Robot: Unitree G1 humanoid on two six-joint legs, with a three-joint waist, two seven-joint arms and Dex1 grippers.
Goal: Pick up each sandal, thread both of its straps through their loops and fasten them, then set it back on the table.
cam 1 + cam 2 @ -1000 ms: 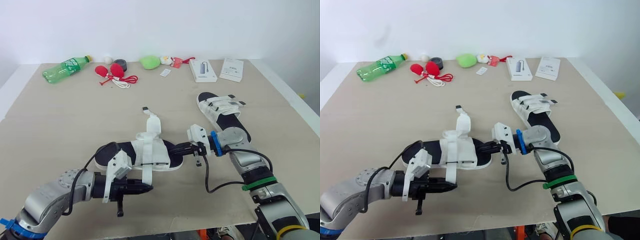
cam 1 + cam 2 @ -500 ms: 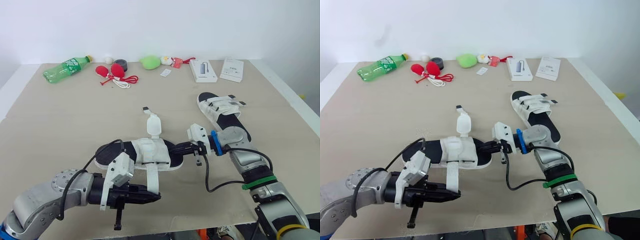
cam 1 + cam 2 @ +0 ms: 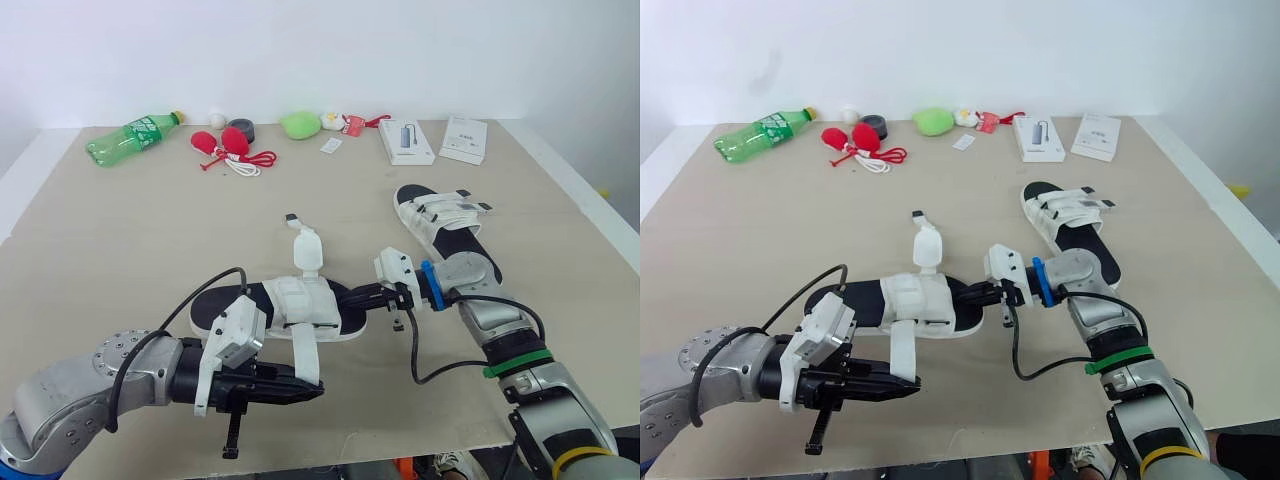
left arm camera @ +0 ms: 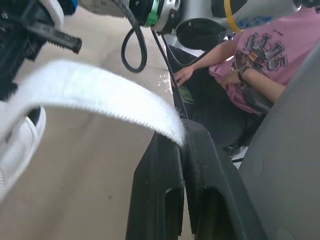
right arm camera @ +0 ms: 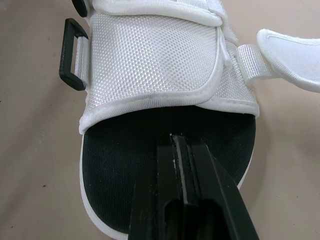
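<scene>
A: While the sandal (image 3: 300, 306) lies in the middle of the table (image 3: 140, 235), where's the left gripper (image 3: 314, 392)?
B: Fingers pinched together on its loose white strap (image 3: 305, 352). Right gripper (image 3: 354, 297) resting shut on the sandal's toe end. Second sandal (image 3: 446, 226) off right, well apart

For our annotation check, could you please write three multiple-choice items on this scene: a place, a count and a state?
1. Where does the green bottle lie? A. the table's far left; B. its near edge; C. its far right.
2. How many sandals lie on the table? A. one; B. three; C. two.
3. The fingers of the left gripper are: A. open; B. shut on a white strap; C. shut on the bottle.
Key: 1 A, it lies by the far left corner; 2 C, a near sandal and a far sandal; 3 B, the strap end is pinched between them.
</scene>
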